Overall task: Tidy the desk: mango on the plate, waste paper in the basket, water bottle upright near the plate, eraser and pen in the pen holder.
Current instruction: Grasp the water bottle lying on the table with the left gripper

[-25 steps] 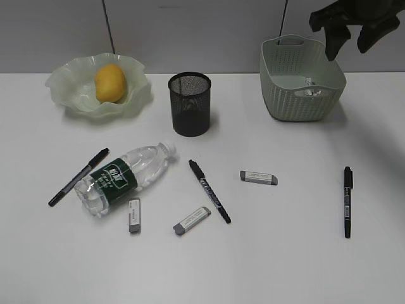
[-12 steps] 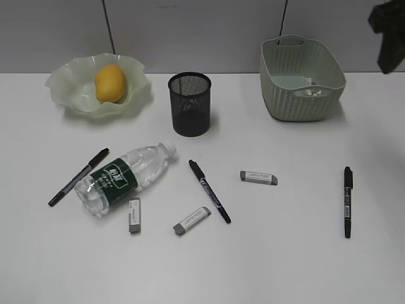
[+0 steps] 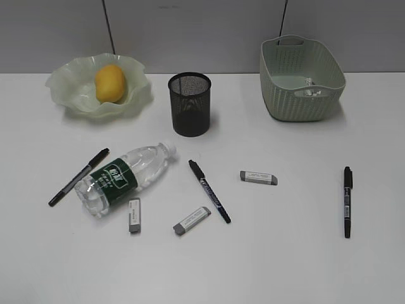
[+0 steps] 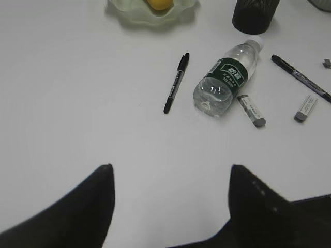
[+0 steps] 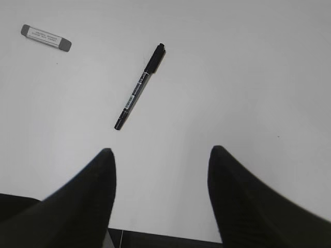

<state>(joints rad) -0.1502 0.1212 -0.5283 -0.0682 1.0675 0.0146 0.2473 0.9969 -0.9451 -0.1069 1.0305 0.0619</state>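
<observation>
White bench [image 3: 297, 266] carries most of what we have left to sort: the mango [image 3: 109, 82] already sits in the plate [image 3: 63, 85], and a pale wad that we take for the waste paper [image 3: 310, 88] lies in the basket [image 3: 278, 95].

We judge the water bottle [image 3: 123, 177] the likeliest next piece. It lies on its side at the left, long axis slanting with its cap toward the pen holder [image 3: 189, 104] and its base toward the near edge. In the left wrist view the bottle [image 4: 225, 80] sits ahead and to the right of the left tool [image 4: 170, 178], whose prongs are spread and hold nothing. So we reckon the left arm is nearer.

Our right tool [image 5: 160, 165], spread and bare too, hangs over a lone pen [image 5: 139, 86] lying diagonally ahead, with an eraser [image 5: 45, 37] further off to its left.
</observation>
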